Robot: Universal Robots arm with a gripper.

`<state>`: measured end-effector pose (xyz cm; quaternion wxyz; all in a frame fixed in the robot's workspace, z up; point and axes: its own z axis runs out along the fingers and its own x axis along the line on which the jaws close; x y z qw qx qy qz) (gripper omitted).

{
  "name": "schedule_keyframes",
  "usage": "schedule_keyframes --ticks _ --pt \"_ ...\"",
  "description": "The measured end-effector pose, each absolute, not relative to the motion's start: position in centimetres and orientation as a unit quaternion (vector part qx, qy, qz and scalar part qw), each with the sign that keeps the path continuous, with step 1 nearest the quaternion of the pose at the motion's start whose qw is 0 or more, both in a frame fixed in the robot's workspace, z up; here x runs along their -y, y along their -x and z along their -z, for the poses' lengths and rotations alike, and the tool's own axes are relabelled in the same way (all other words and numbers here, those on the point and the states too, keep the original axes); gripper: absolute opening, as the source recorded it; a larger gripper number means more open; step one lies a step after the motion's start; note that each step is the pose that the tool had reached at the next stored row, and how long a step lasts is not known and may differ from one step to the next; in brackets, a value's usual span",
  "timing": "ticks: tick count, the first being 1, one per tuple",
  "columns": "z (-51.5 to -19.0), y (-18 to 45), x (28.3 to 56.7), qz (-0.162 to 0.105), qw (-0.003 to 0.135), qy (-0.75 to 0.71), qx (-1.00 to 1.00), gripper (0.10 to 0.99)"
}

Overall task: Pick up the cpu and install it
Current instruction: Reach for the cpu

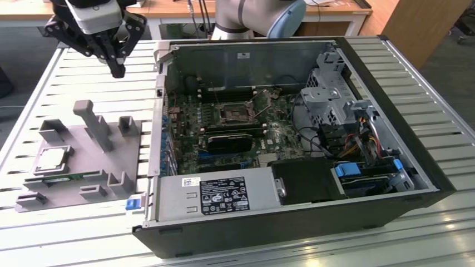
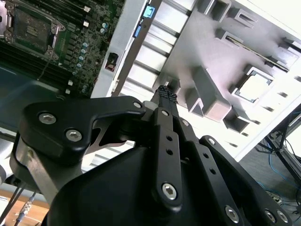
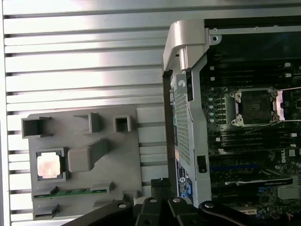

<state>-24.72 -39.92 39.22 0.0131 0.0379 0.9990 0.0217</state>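
Gripper [image 1: 117, 72] is hanging in the air over the slatted metal table [image 1: 44, 100], fingers pinched together with nothing between them, so it's clamped on empty air. In the second wrist view the fingertips [image 2: 165, 92] look pressed flat against each other, though the angle's awkward, so I wouldn't swear there's zero gap. It's near the open pc case [image 1: 297, 228], just off the case wall on the exterior view's left, and beyond the far edge of the grey fixture tray [image 1: 104, 164].

The cpu [image 1: 52, 159] lies flat in a square pocket on that tray, shiny top up, well apart from the gripper. In the first wrist view a green memory stick [image 3: 75, 192] lies in a slot just beside it. Inside the case, the socket [image 1: 237, 113] on the motherboard shows a dark square centre.
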Motion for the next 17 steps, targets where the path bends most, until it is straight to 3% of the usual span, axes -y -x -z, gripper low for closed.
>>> schedule_keyframes --ticks 17 --pt "-39.2 25.45 39.92 -0.022 0.013 -0.038 -0.999 0.106"
